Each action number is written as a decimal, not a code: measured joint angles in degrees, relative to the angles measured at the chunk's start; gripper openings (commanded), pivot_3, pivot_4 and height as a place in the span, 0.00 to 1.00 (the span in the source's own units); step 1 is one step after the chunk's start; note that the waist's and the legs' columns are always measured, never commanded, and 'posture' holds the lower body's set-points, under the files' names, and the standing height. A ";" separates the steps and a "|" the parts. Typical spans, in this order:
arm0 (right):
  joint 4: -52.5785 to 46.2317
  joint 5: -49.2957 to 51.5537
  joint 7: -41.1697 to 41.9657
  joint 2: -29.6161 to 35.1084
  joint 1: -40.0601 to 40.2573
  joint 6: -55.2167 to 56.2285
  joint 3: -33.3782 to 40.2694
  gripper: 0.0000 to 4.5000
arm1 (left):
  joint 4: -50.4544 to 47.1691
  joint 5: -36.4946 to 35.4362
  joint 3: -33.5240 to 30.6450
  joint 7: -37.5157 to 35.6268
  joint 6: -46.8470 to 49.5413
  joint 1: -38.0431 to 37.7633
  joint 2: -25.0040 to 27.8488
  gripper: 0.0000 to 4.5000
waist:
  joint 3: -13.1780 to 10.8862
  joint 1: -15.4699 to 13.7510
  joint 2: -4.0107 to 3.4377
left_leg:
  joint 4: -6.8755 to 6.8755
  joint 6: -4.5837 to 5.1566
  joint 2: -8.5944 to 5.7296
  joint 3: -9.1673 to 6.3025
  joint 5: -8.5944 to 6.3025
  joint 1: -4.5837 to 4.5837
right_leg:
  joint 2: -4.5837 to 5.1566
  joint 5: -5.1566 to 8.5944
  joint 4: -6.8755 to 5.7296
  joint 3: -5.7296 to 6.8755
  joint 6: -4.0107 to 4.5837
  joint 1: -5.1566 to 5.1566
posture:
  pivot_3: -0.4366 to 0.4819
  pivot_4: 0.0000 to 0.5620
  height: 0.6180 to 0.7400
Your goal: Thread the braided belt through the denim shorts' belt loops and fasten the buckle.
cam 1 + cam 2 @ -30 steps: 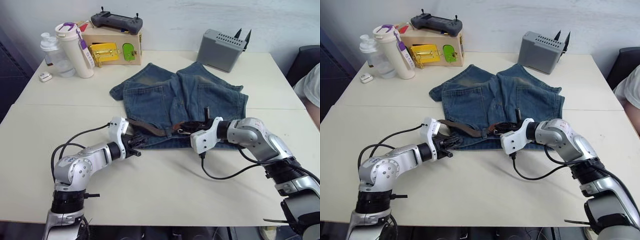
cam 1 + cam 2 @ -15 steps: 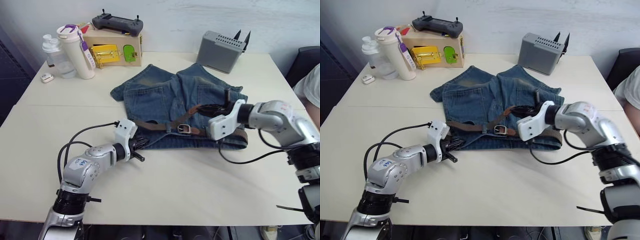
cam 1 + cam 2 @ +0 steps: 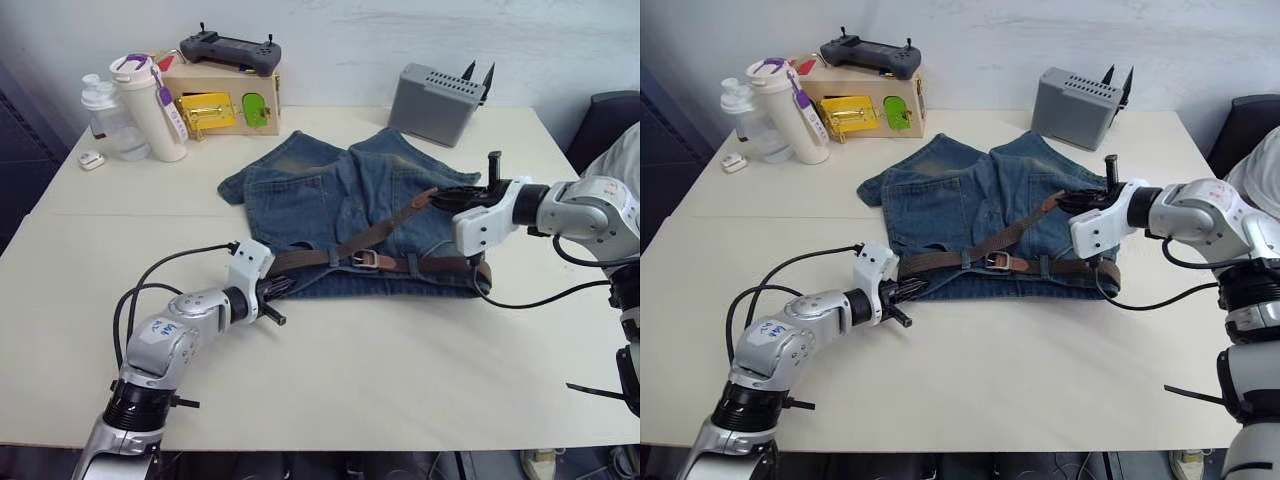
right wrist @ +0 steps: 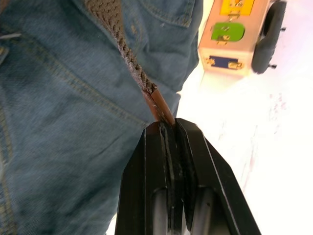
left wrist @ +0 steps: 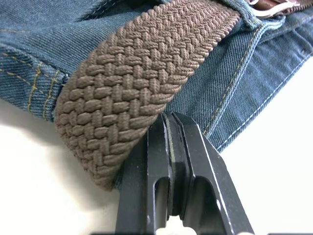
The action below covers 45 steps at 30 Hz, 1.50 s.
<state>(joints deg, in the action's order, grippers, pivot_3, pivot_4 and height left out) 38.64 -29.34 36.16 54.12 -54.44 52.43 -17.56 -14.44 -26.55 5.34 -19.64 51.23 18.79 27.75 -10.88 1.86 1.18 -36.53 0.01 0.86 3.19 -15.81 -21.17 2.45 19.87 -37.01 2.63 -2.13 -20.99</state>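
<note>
— We're standing at a pale cream table [image 3: 330, 380] set against a white wall. Nearest to us, what do we have?

— Our left gripper [image 3: 275, 290] at the near left corner of the denim shorts [image 3: 330, 205]. In the left wrist view its fingers [image 5: 168, 161] are pressed together on the waistband edge, right under the fold of the braided belt [image 5: 142, 78].

— And the belt itself?

— Dark-brown weave, lying along the waistband under the belt loops [image 3: 333, 258], with the silver buckle [image 3: 366, 259] near the middle. From there the free end rises diagonally across the faded denim to our right gripper [image 3: 452, 200], which is lifted over the shorts' right side.

— What does the right wrist view add?

— The tan leather tip [image 4: 159, 105] clamped between the closed fingers [image 4: 171, 161], which the head views barely show.

— Farther back?

— A grey box [image 3: 435, 100] at the far right; at the far left a wooden box with coloured latches [image 3: 222, 95], a black controller [image 3: 230, 48] on top, a white tumbler [image 3: 150, 105], a clear bottle [image 3: 108, 118] and a small white object [image 3: 90, 158].
</note>
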 measured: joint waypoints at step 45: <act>-23.19 17.37 12.56 -3.27 6.27 -21.19 3.45 0.00 | -4.24 -2.13 1.94 -2.99 -6.70 16.82 0.71 0.99 | -0.47 -1.35 0.06 | 0.22 -0.21 0.00 0.04 0.21 -0.37 | -0.08 0.06 -0.15 0.02 0.11 -0.53 | 0.48 0.27 0.97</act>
<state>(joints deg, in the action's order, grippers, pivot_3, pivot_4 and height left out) 15.45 -11.97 48.72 50.86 -48.17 31.24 -14.11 -18.67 -28.68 7.27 -22.63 44.53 35.62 28.46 -11.35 0.51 1.23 -36.31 -0.19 0.85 3.23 -15.60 -21.54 2.37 19.93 -37.17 2.65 -2.02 -21.52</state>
